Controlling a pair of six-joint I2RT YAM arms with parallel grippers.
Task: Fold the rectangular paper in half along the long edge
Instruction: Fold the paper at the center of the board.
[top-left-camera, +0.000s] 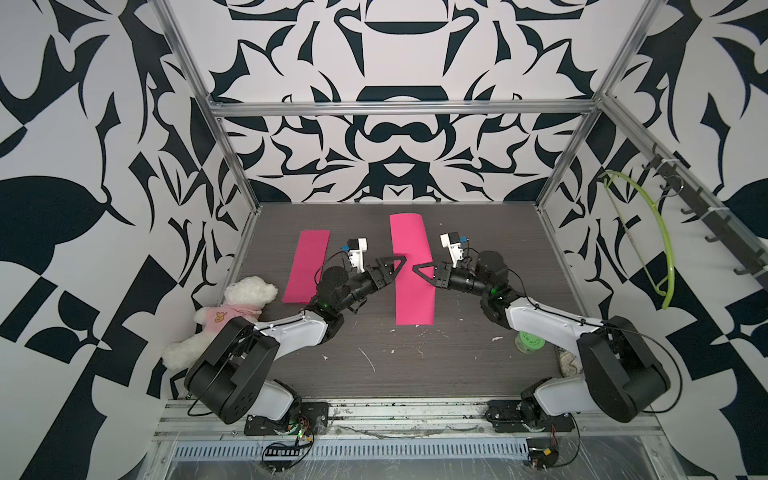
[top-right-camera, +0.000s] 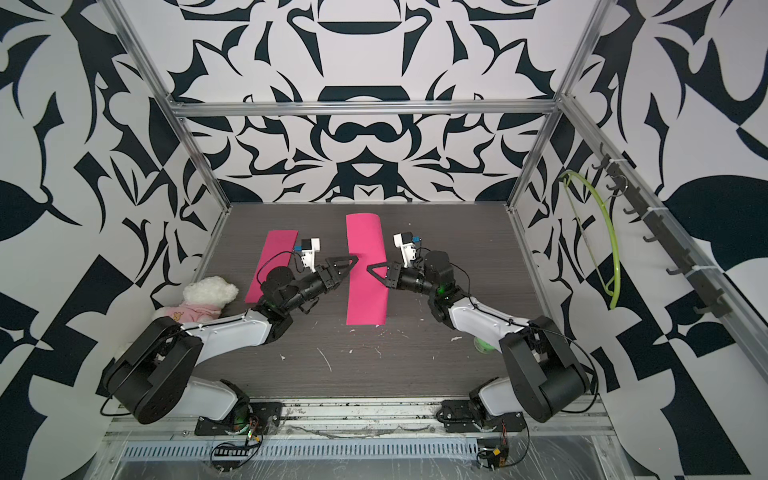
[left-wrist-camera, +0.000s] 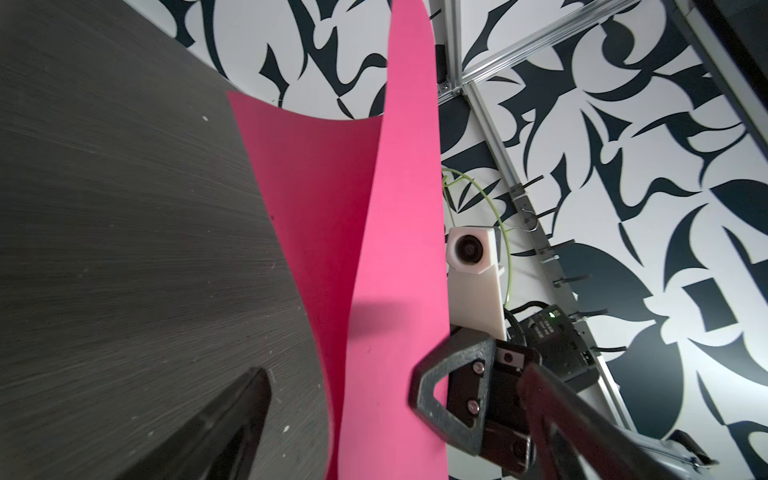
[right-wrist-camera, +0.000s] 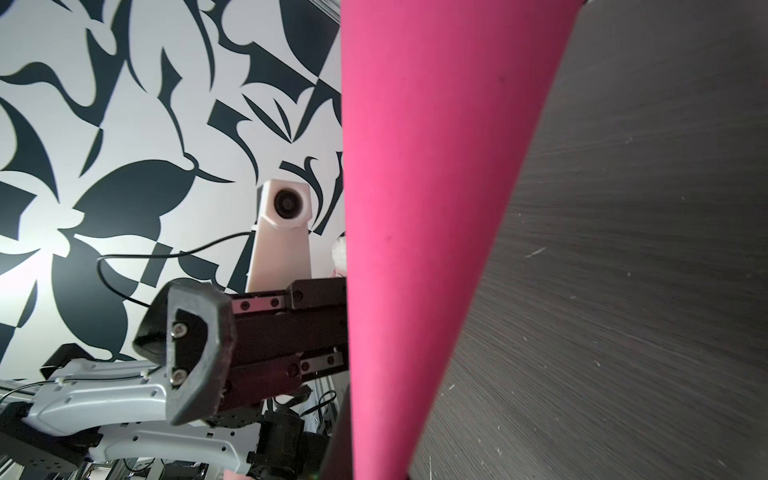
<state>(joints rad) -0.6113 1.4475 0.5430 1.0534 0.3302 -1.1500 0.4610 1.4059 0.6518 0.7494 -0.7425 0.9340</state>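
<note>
The rectangular paper is bright pink and lies lengthwise mid-table in both top views. One long side is lifted and curled over the rest, and it rises as a tall flap in both wrist views. My right gripper is shut on that lifted edge at about mid-length; only one dark finger shows beside the sheet. My left gripper is open, one finger over the table and the other beyond the flap, so the flap stands between its jaws.
A second, narrower pink strip lies flat to the left. A white teddy bear in a pink shirt sits at the left wall. A green roll rests beside the right arm. A green hanger hangs on the right wall rail.
</note>
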